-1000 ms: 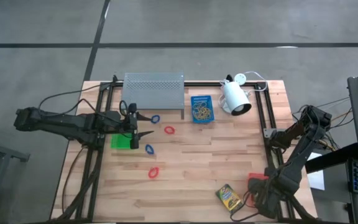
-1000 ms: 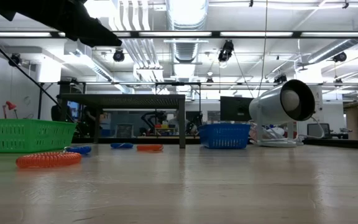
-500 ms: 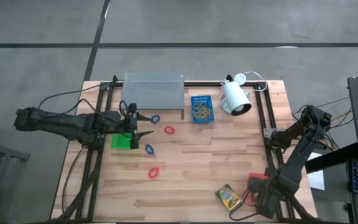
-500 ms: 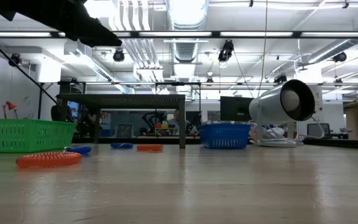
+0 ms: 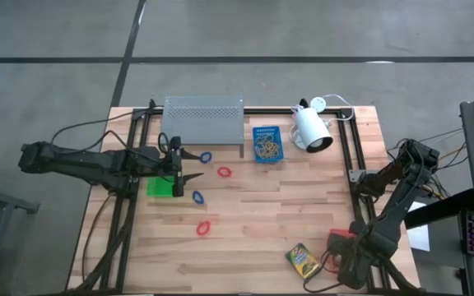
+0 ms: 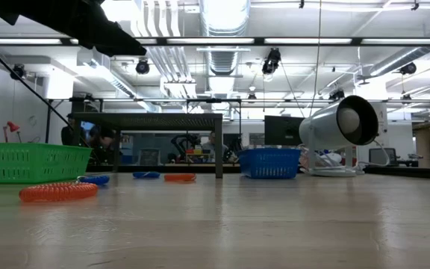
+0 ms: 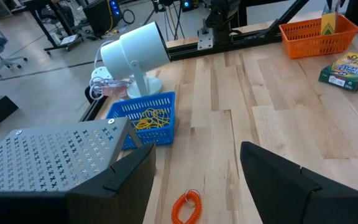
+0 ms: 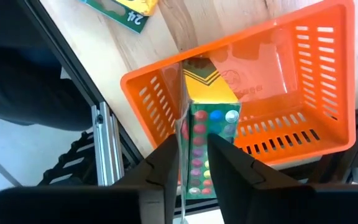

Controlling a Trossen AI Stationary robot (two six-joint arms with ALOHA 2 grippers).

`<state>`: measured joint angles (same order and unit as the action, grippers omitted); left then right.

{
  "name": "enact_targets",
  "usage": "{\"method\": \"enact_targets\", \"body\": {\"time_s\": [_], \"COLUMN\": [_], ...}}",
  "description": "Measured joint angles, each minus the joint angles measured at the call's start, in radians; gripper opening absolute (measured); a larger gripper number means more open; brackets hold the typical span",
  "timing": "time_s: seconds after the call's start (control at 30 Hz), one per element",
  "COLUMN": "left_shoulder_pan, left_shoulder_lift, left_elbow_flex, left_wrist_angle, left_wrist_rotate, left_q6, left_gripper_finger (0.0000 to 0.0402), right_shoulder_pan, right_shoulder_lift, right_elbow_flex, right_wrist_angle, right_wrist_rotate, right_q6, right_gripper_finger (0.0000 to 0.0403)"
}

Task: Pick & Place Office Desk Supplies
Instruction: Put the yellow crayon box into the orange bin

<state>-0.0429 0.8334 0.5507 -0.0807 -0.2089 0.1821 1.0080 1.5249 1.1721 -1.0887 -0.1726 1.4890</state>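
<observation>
At the table's near right corner, my right gripper (image 8: 193, 148) points down over the orange tray (image 8: 303, 93), open. A green and yellow crayon box (image 8: 209, 118) stands on end inside the tray, and the fingers stand on either side of its upper end. A second crayon box (image 5: 302, 261) lies flat on the table beside the tray. My left gripper (image 5: 189, 168) hangs open over the table's left half, by the green tray (image 5: 160, 187). Red loops (image 5: 224, 173) (image 5: 204, 228) and blue loops (image 5: 206, 157) (image 5: 197, 196) lie near it. The blue tray (image 5: 267, 145) holds tan rubber bands. My right gripper comes from above, with its fingers (image 8: 163, 171) beside the upper end of the standing crayon box (image 8: 197, 134). I cannot tell whether they touch it. The box's lower end rests in the orange tray, close to one tray wall.
A grey perforated shelf (image 5: 204, 119) stands at the far edge and a white lamp (image 5: 312, 129) at the far right. Black frame rails (image 5: 346, 156) run along the table's left, right and far sides. Bare wood lies in the middle and toward the near edge.
</observation>
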Motion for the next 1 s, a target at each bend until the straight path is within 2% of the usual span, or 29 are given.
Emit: {"method": "enact_targets", "body": {"time_s": [0.2, 0.47, 0.77, 0.9, 1.0], "left_shoulder_pan": [0.0, 0.0, 0.0, 0.0, 0.0], "left_shoulder_lift": [0.0, 0.0, 0.0, 0.0, 0.0], "left_elbow_flex": [0.0, 0.0, 0.0, 0.0, 0.0], "left_wrist_angle": [0.0, 0.0, 0.0, 0.0, 0.0], "left_wrist_rotate": [0.0, 0.0, 0.0, 0.0, 0.0], "left_q6": [0.0, 0.0, 0.0, 0.0, 0.0], "left_gripper_finger": [0.0241, 0.024, 0.024, 0.0241, 0.0241], "right_shoulder_pan": [0.0, 0.0, 0.0, 0.0, 0.0], "right_shoulder_lift": [0.0, 0.0, 0.0, 0.0, 0.001], "right_elbow_flex": [0.001, 0.046, 0.126, 0.163, 0.193], "right_wrist_angle": [0.0, -0.004, -0.073, -0.101, -0.131], "right_wrist_rotate": [0.0, 0.002, 0.061, 0.088, 0.149], "right_q6": [0.004, 0.004, -0.002, -0.084, -0.176], "right_gripper_finger": [0.0102, 0.0103, 0.0103, 0.0102, 0.0102]}}
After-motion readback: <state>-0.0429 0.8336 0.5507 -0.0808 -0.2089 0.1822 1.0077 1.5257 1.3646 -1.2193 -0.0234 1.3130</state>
